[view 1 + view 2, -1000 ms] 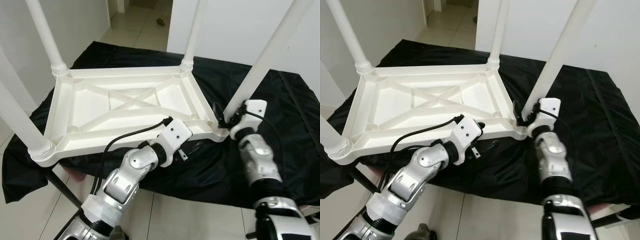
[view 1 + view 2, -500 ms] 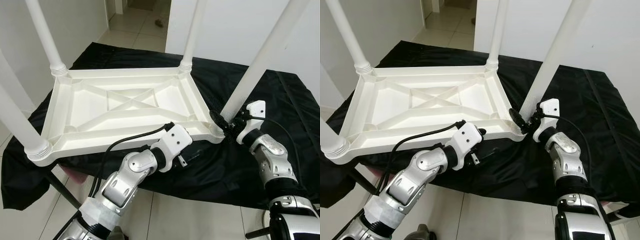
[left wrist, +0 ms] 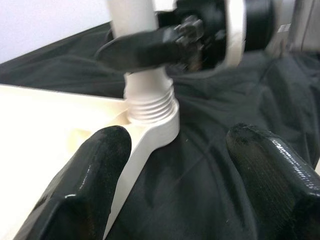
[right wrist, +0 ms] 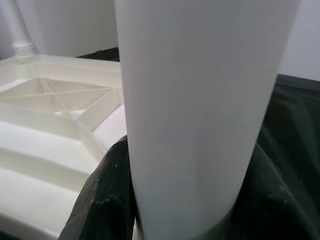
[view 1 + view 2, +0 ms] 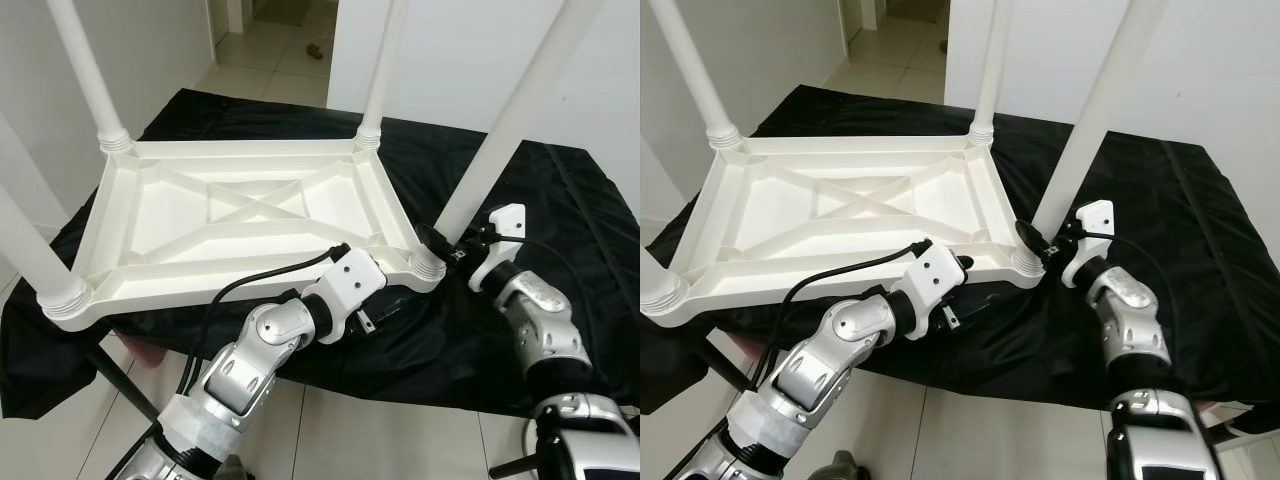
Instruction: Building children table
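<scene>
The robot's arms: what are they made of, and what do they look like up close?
Both arms are jointed silver metal segments with dark rings at the joints. Each wrist ends in a white plastic block, with a loose black cable looping to it. The left gripper has two thick, glossy black rounded fingers; the right gripper has black fingers too.

Home interior, room off a tiled hallway

Pale glossy floor tiles (image 5: pixel 260 75) run under the work area & on through an open doorway (image 5: pixel 275 20) at the back; plain white walls (image 5: pixel 160 50) either side, w/ a white wall panel (image 5: pixel 440 60) to the right of the opening; a small dark item (image 5: pixel 316 47) lies on the hall floor, too small to tell what; a black cloth (image 5: pixel 560 200) drapes a low surface on thin dark legs (image 5: pixel 120 375); on it an upturned white plastic kids' table (image 5: pixel 240 215), domestic furniture rather than shop or lab gear.
</scene>
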`<state>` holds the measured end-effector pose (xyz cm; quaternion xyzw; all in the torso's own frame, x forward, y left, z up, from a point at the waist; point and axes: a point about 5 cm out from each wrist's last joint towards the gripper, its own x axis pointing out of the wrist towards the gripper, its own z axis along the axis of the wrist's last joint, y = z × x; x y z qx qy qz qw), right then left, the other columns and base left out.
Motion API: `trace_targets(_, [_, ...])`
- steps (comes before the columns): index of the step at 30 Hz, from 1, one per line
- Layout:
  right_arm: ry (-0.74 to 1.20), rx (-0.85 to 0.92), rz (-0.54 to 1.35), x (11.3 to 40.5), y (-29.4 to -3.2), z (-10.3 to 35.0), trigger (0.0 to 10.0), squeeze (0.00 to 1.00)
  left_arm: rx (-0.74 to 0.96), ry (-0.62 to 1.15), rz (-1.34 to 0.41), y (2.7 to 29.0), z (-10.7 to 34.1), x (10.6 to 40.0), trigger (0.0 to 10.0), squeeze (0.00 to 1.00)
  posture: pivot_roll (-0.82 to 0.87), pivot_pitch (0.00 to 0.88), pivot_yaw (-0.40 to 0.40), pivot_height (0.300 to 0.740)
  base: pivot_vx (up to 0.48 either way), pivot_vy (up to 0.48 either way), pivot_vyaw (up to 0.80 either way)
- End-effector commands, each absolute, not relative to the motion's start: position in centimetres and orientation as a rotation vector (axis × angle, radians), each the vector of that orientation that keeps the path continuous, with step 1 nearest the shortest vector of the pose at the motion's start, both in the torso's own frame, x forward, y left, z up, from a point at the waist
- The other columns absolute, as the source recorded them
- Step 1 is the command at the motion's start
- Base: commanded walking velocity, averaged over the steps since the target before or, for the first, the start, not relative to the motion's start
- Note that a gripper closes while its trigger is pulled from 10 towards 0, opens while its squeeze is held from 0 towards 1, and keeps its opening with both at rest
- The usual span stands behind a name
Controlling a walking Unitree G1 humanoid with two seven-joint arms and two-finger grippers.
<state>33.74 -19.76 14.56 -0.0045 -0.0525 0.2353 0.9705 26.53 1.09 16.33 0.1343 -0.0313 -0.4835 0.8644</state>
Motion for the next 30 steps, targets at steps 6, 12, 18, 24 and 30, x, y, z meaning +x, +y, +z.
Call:
trace_targets(6, [-0.051, 0.124, 0.211, 33.1, -16.3, 13.3, 0.0, 0.00, 0.293, -0.059, -1.037, 0.7, 16.2, 26.2, 10.0, 0.00, 0.14, 0.000, -0.058, 0.740, 0.000, 0.000, 0.00])
trace_targets(12, [-0.035, 0.102, 0.046, 32.0, -15.2, 13.3, 0.0, 0.00, 0.292, -0.058, -1.045, 0.5, 16.1, 26.0, 10.0, 0.00, 0.13, 0.000, -0.059, 0.740, 0.000, 0.000, 0.00])
trace_targets(18, [-0.030, 0.072, -0.074, 30.2, -14.5, 13.4, 0.0, 0.00, 0.292, -0.060, -1.054, 0.3, 16.1, 26.0, 10.0, 0.00, 0.13, 0.000, -0.060, 0.740, 0.000, 0.000, 0.00])
trace_targets(24, [-0.027, 0.061, -0.120, 29.2, -15.4, 13.8, 0.0, 0.00, 0.296, -0.059, -1.055, 0.4, 16.0, 26.1, 10.0, 0.00, 0.12, 0.000, -0.063, 0.740, 0.000, 0.000, 0.00])
trace_targets(30, [-0.015, 0.057, -0.122, 28.8, -15.5, 13.6, 0.0, 0.00, 0.302, -0.056, -1.048, 0.7, 15.8, 26.3, 10.0, 0.00, 0.12, 0.000, -0.065, 0.740, 0.000, 0.000, 0.00])
